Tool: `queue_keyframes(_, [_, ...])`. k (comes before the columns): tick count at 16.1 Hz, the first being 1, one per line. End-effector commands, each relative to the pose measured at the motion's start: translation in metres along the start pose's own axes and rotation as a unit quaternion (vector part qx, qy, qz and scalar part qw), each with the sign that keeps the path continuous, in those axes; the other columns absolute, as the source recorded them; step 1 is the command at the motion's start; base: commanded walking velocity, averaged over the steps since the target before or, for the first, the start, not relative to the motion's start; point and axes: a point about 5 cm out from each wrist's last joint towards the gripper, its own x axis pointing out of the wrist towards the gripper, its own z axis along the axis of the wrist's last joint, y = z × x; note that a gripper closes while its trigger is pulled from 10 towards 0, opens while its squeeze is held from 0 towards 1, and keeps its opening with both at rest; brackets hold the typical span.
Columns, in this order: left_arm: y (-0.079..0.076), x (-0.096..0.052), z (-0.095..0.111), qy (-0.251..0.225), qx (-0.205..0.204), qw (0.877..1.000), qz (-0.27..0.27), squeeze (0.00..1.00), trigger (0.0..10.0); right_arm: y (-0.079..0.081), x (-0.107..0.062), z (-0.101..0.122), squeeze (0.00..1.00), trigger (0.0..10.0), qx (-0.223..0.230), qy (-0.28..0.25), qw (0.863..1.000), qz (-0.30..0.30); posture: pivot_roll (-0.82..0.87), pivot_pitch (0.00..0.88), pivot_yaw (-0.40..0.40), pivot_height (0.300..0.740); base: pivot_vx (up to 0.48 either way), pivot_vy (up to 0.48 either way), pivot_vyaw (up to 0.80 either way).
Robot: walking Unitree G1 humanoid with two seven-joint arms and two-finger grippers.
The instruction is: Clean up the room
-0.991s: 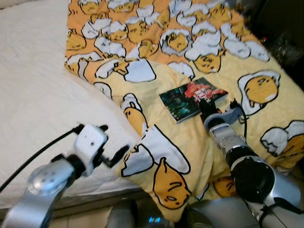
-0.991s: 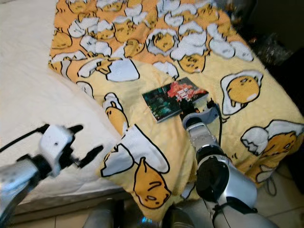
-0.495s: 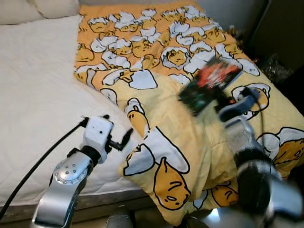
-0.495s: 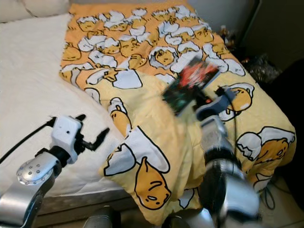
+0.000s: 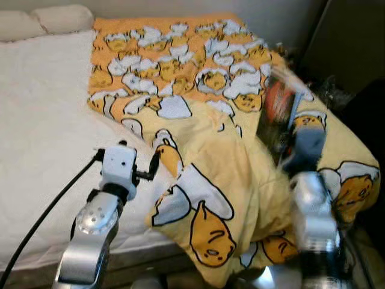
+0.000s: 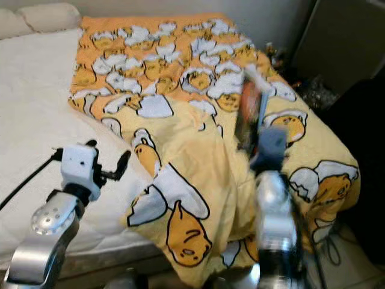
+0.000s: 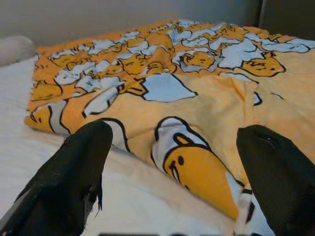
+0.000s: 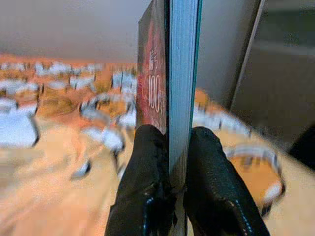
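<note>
A thin book (image 8: 170, 64) with a red and dark cover stands on edge above the yellow egg-print blanket (image 5: 198, 114), blurred in the eye views as the book (image 5: 278, 108). My right gripper (image 8: 172, 140) is shut on its lower edge, one black finger on each side. My left gripper (image 5: 151, 165) hovers over the white mattress (image 5: 42, 138) beside the blanket's folded edge. In the left wrist view the left gripper (image 7: 174, 135) is open, nothing between its fingers (image 7: 78, 172), and it faces the blanket (image 7: 162, 88).
Pillows (image 5: 45, 18) lie at the head of the bed, far left. A dark cabinet or door (image 5: 349, 42) and dark clutter (image 6: 316, 90) stand close to the bed's right side. Cables (image 6: 328, 238) trail on the floor by the blanket's hanging corner.
My right gripper has lifted the book off the blanket and turned it from flat to on edge. The head camera has pulled back, showing more of the bed. The left gripper stays open.
</note>
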Motion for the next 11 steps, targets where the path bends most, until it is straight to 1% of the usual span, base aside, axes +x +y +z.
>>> queue_keyframes(1, [0.003,0.001,-0.001,0.0,0.01,1.0,0.009,0.93,10.0,0.001,0.0,0.015,0.0,10.0,-0.004,-0.02,1.0,-0.001,0.08,0.0,-0.001,0.74,0.0,0.39,0.0])
queue_keyframes(3, [0.001,0.002,-0.002,-0.001,0.016,1.0,0.008,0.93,10.0,-0.002,-0.007,0.015,0.0,10.0,-0.016,-0.012,1.0,-0.005,0.09,0.0,0.0,0.74,0.0,0.413,0.0])
queue_keyframes(5, [-0.003,0.004,0.002,-0.009,0.033,0.999,-0.005,0.93,10.0,-0.004,-0.01,0.01,0.0,10.0,-0.028,0.015,0.999,-0.01,0.09,0.0,-0.008,0.74,0.0,0.478,0.0])
queue_keyframes(8, [0.003,0.005,0.005,-0.013,0.033,0.999,0.012,0.93,10.0,0.001,-0.006,0.009,0.0,10.0,-0.029,0.03,0.999,-0.005,0.11,0.0,-0.013,0.74,0.0,0.472,0.0])
queue_keyframes(9, [0.005,0.004,0.004,-0.011,0.035,0.999,0.014,0.93,10.0,0.007,-0.006,0.011,0.0,10.0,-0.026,0.028,0.999,0.008,0.1,0.0,-0.012,0.74,0.0,0.461,0.0])
queue_keyframes(11, [0.006,0.004,0.001,-0.006,0.036,0.999,0.015,0.93,10.0,0.012,-0.008,0.013,0.0,10.0,-0.023,0.029,0.999,0.021,0.09,0.0,-0.008,0.74,0.0,0.461,0.0])
